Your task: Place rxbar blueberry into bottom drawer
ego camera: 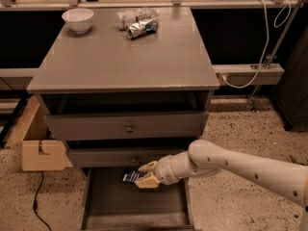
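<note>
While the gripper (144, 175) is hovering over the rear of the open bottom drawer (134, 205), just below the front of the middle drawer (108, 157), a release is risking the bar snagging that front or landing tilted. Jaws are closed on 1 end of the rxbar blueberry (129, 176), which is projecting leftward from them, seemingly clear of the drawer floor.

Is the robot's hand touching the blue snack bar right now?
Touching. The camera view shows the gripper, low over the open bottom drawer, clamped on one end of the rxbar blueberry, with no gap between them.
</note>
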Controlling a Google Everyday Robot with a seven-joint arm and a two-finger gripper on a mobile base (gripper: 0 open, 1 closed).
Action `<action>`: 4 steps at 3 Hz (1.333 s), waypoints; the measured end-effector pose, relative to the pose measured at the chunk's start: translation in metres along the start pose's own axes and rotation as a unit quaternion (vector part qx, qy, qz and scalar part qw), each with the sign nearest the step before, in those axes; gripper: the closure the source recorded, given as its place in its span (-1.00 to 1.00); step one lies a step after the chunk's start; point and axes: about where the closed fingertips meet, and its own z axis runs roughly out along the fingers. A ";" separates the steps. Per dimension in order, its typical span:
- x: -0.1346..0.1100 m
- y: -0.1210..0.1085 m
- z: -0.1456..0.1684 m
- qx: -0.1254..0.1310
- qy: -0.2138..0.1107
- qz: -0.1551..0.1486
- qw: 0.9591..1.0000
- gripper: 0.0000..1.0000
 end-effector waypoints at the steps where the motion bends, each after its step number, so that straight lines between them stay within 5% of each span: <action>1: 0.002 -0.001 0.001 -0.002 -0.001 0.000 1.000 1.00; 2: 0.030 -0.013 0.018 -0.027 -0.016 -0.005 0.999 1.00; 3: 0.100 -0.037 0.058 -0.065 -0.033 0.009 0.997 1.00; 4: 0.142 -0.055 0.088 -0.054 -0.031 0.030 0.998 1.00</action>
